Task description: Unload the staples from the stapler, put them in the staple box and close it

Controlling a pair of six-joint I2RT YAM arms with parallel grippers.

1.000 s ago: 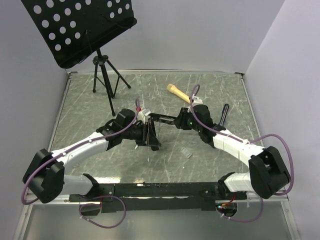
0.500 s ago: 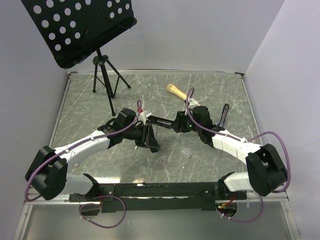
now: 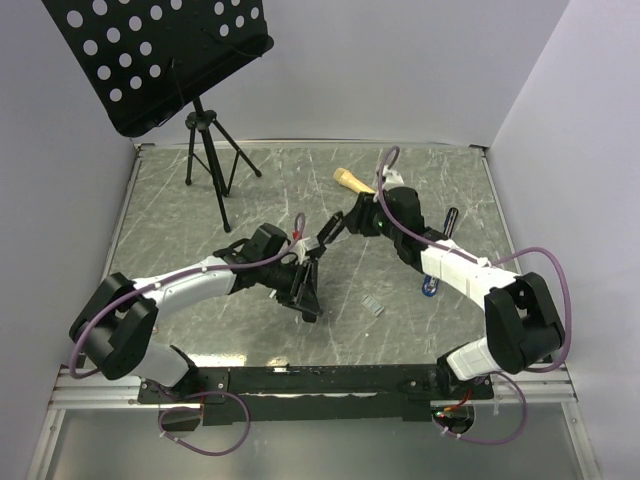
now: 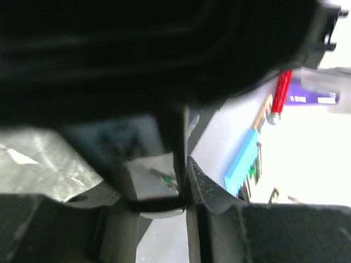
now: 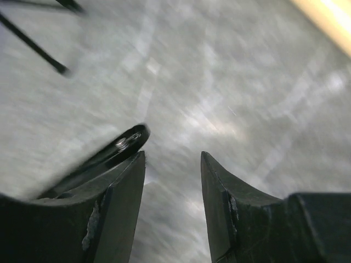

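The staples (image 3: 372, 306) lie on the table (image 3: 180, 230), at 4 o'clock from the left gripper (image 3: 302, 284), which stays clamped on the stapler (image 3: 310, 305). The stapler's upper arm, level 1 second ago, now tilts toward 1 o'clock. The right gripper (image 3: 347, 217) has swung farther back. Its jaws stand narrowly apart around nothing, with the stapler's tip just outside 1 finger (image 5: 123, 186).

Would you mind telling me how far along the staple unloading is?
Done: a strip of staples lies on the table, apart from the stapler. In hand: the left pincer grips the stapler, hinged open; the right pincer stands open beside its upper arm. Left: whether more staples remain inside cannot be seen.
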